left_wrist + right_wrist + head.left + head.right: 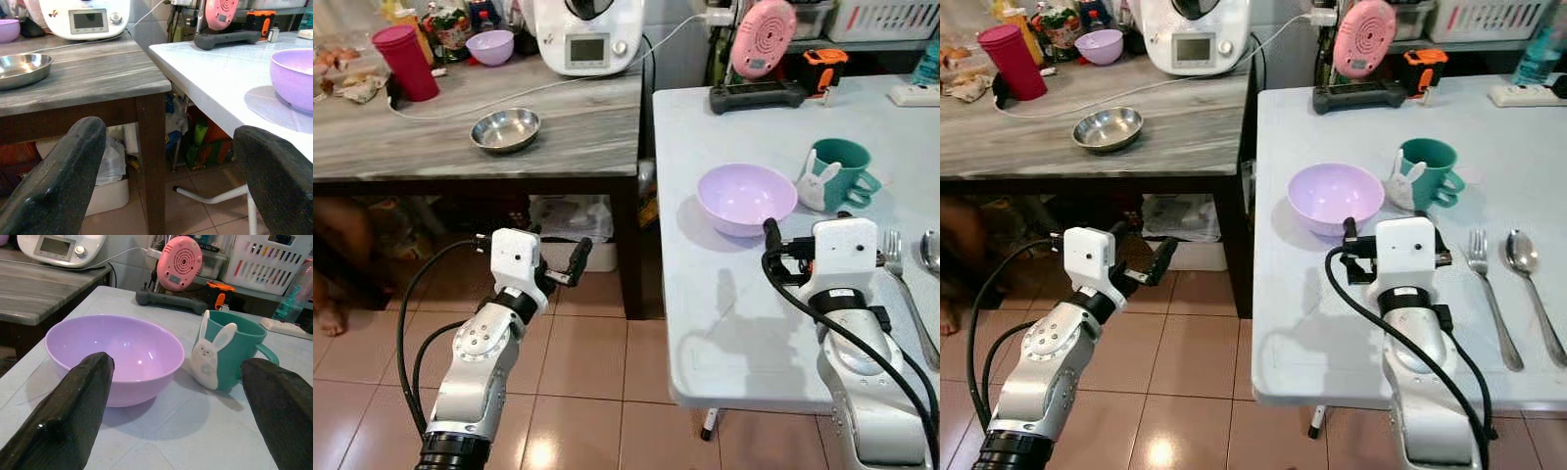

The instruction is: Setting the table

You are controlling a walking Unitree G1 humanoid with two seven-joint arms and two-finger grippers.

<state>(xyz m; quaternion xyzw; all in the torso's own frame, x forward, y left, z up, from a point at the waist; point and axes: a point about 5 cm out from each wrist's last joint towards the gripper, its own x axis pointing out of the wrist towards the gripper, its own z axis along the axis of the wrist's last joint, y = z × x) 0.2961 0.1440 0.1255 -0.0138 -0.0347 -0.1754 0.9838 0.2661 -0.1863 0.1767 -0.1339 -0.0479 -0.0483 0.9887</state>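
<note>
The right gripper (173, 401) has its two black fingers spread wide and holds nothing. Just ahead of those fingers, between them, sit a round light purple plastic bowl (115, 357) and a teal mug with a white bunny on it (230, 355), side by side and just about touching, on the white table (724, 323). Off to the right of the fingers lie one silver metal fork (1489, 294) and one silver metal spoon (1531, 284), next to each other. The left gripper (168, 176) is also spread wide and empty, held high over the tiled floor (578, 362), beside the dark wooden side table (431, 137). Far ahead of its fingers, on that table, rest a shiny steel bowl (506, 129), a second small purple bowl (490, 46), a dark pink plastic cup (406, 62) and a white kitchen machine with a screen (585, 37). I think the table is partly set: one bowl, one mug, one fork and one spoon are out. The bowl and mug may need to go nearer the fork and spoon, and more things could come from the side table.
</note>
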